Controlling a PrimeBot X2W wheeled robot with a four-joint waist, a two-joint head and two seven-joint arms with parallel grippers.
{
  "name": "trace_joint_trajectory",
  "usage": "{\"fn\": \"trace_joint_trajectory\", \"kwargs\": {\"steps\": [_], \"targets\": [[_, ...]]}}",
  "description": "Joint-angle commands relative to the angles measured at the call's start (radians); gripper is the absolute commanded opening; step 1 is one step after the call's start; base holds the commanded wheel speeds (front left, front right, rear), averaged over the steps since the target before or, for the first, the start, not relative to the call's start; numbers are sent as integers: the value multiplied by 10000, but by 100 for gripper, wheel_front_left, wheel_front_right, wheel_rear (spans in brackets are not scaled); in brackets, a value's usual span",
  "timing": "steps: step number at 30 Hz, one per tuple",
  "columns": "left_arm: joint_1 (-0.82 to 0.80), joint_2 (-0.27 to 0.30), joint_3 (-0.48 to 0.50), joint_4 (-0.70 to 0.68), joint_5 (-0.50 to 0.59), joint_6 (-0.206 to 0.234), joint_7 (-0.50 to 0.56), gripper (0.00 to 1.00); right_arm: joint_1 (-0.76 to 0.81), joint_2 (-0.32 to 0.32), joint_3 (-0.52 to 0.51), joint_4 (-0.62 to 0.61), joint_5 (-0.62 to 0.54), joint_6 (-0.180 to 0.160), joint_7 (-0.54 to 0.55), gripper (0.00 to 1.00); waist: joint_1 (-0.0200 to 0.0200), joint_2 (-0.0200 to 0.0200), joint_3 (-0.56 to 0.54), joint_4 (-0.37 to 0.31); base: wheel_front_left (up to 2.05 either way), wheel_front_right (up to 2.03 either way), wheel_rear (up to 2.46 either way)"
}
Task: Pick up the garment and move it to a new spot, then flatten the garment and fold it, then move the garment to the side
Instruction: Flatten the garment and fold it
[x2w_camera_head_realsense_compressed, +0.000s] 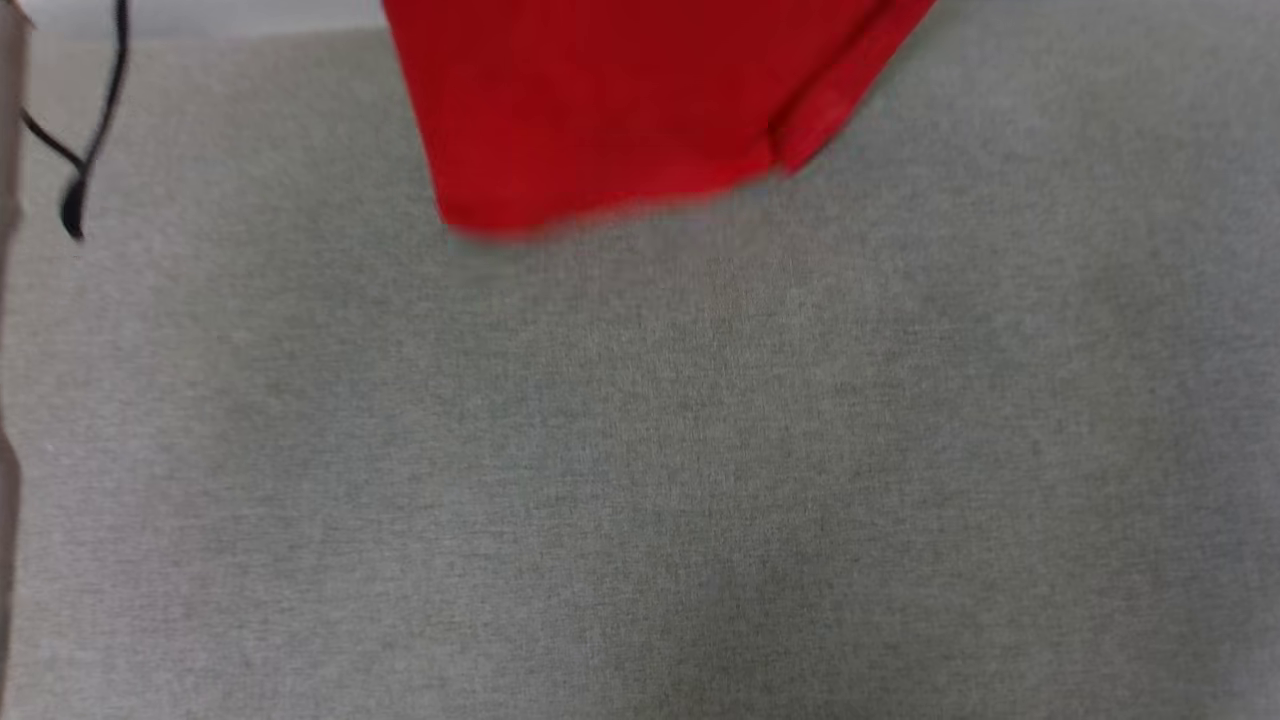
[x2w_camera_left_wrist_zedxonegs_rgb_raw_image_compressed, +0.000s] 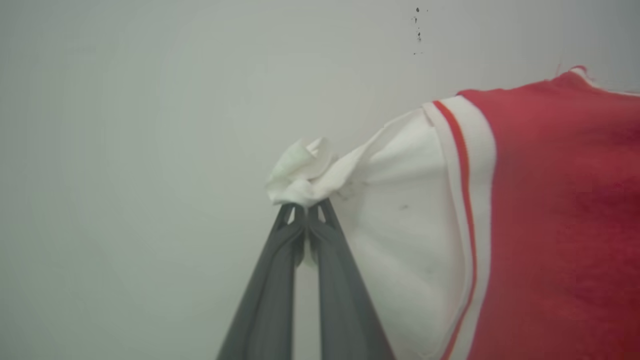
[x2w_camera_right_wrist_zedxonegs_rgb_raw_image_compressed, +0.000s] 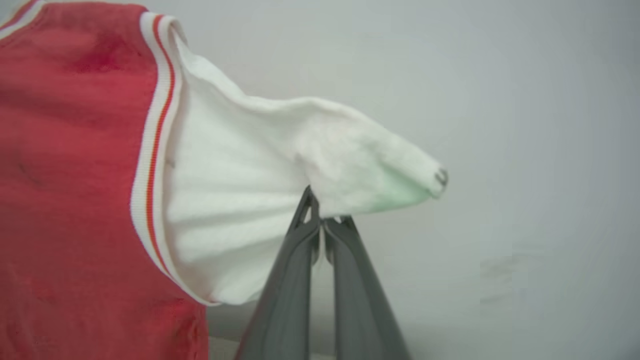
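My left fingers (x2w_camera_left_wrist_zedxonegs_rgb_raw_image_compressed: 291, 235) were pressed together, pinching the bunched tip of one white sleeve at mid-frame. My right fingers (x2w_camera_right_wrist_zedxonegs_rgb_raw_image_compressed: 301, 237) pinched the other white sleeve likewise. The garment (x2w_camera_left_wrist_zedxonegs_rgb_raw_image_compressed: 550, 200) spread away from them: red jersey body, red-and-white striped trim at the sleeve seams. In the head view its red cloth hung at top centre against the grey desk (x2w_camera_head_realsense_compressed: 640, 480), with a black cable (x2w_camera_head_realsense_compressed: 95, 120) at upper left.

The red garment (x2w_camera_head_realsense_compressed: 600, 110) hangs by both pinched white sleeves, striped trim at each shoulder, hem at twelve o'clock in the head view.
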Motion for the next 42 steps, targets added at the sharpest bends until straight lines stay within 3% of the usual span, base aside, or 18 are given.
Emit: {"fn": "trace_joint_trajectory", "kwargs": {"steps": [1,11,22,29,34,42], "targets": [[-421,83,21,183,113,4,-199,0,-537,-88,70,195,-160,-14,-258,0,-1,0,634,-98,0,0,0],[-2633,152,146,804,397,-34,-1251,0,-3358,-52,585,1176,-689,-14,-1624,0,-1,0,2017,-274,0,0,0],[-3026,-198,136,1689,113,-223,-1597,0,-4222,313,1631,2275,-205,-12,-2328,0,-1,0,3350,-321,0,0,0],[-2580,-454,240,2414,-243,-474,-1942,0,-4143,501,2121,3211,292,-12,-2766,0,-1,0,3570,-261,0,0,0],[-1806,-403,307,2676,-346,-664,-2218,0,-3495,453,2607,3579,810,-12,-3206,0,-1,0,3086,-234,0,0,0],[883,-238,1017,1425,-591,-745,-2333,0,-1204,-153,3552,2823,2250,-12,-3793,0,-1,0,1644,-154,0,0,0]]}}
